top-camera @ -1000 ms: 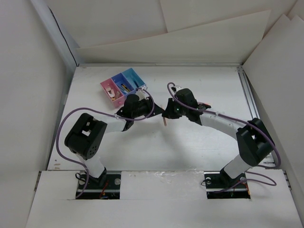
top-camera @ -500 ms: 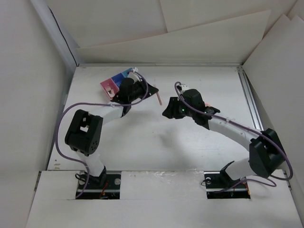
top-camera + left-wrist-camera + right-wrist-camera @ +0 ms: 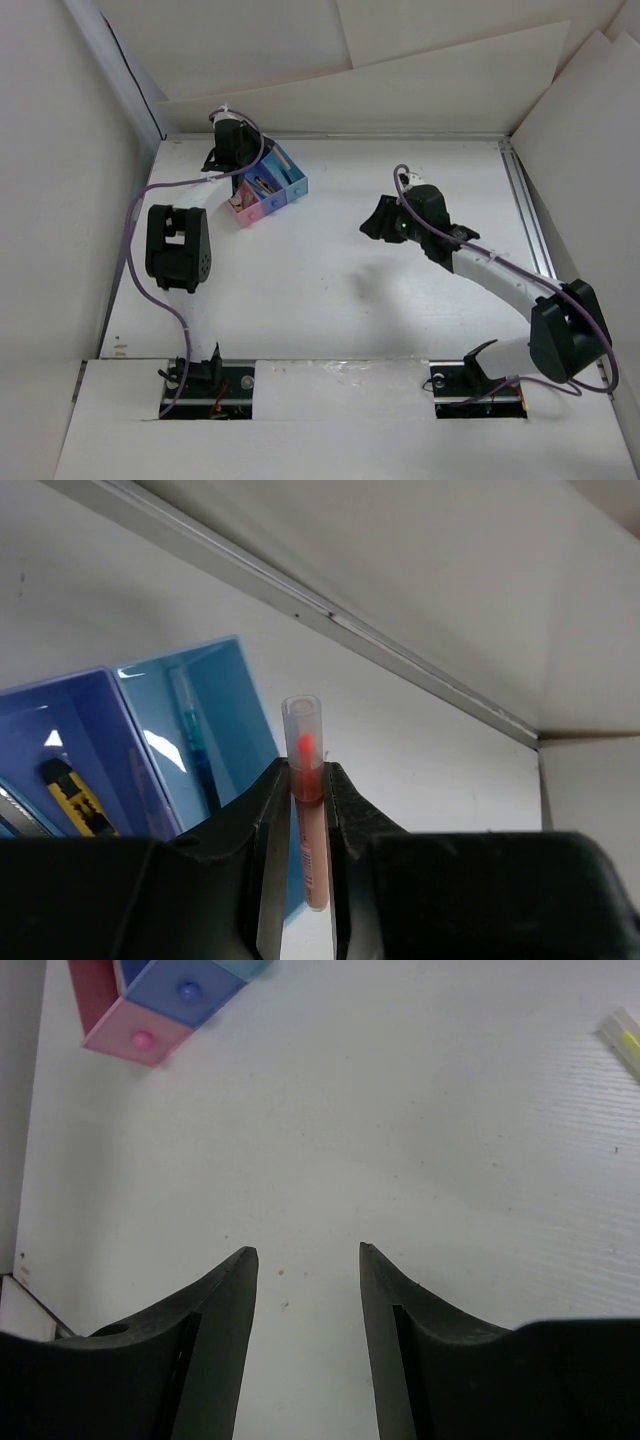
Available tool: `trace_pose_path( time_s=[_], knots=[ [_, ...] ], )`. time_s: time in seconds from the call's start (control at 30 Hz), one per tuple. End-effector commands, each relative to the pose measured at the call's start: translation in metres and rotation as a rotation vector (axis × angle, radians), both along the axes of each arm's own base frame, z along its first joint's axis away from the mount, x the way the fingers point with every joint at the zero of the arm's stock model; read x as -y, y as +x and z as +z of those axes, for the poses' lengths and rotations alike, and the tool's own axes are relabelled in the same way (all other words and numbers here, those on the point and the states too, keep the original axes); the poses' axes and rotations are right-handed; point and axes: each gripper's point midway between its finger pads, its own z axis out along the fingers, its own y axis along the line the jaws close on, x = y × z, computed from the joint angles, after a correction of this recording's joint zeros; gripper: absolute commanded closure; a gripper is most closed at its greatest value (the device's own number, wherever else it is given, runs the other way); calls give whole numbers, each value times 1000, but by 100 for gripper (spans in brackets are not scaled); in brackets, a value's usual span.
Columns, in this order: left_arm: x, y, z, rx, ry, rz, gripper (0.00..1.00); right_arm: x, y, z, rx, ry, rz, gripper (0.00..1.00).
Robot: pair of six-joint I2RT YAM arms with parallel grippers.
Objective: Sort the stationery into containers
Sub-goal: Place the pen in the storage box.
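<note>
Left gripper (image 3: 228, 142) is hanging at the 11 o'clock corner of the table (image 3: 330, 310), just beyond the row of bins. In the left wrist view its fingers (image 3: 262, 805) are pinching the pink-red pen (image 3: 304, 748) tight, with no gap showing on either side. The pen's clear cap is sticking out past the fingertips. The pen is showing against the near edge of the light blue bin (image 3: 222, 695) and bare table; I cannot tell whether it is over the bin or just beside it.

The bins are sitting at about 10 o'clock, joined in a slanted row: pink bin (image 3: 243, 205), dark blue bin (image 3: 263, 187), then light blue toward 12. A pale blue-grey pen (image 3: 189, 728) is lying in the light blue bin, and a yellow-and-black item (image 3: 70, 790) in the dark blue one.

Right gripper (image 3: 376, 222) is hovering at about 2 o'clock, well apart from the bins. Its jaws are standing partly open, with only table showing between them. A yellow item (image 3: 625, 1036) is lying at the edge of the right wrist view.
</note>
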Motion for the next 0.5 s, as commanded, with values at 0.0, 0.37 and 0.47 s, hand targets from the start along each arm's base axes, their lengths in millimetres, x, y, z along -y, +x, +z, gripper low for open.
trace_pose_path(
  time_s=[0.0, 0.37, 0.47],
  knots=[
    [-13, 11, -5, -29, 75, 40, 100, 7, 10, 18, 53, 39, -49, 49],
    [-14, 20, -26, -52, 93, 46, 73, 21, 18, 12, 46, 26, -121, 50],
    [-10, 19, -27, -49, 105, 42, 63, 30, 24, 16, 59, 20, -175, 54]
  ],
)
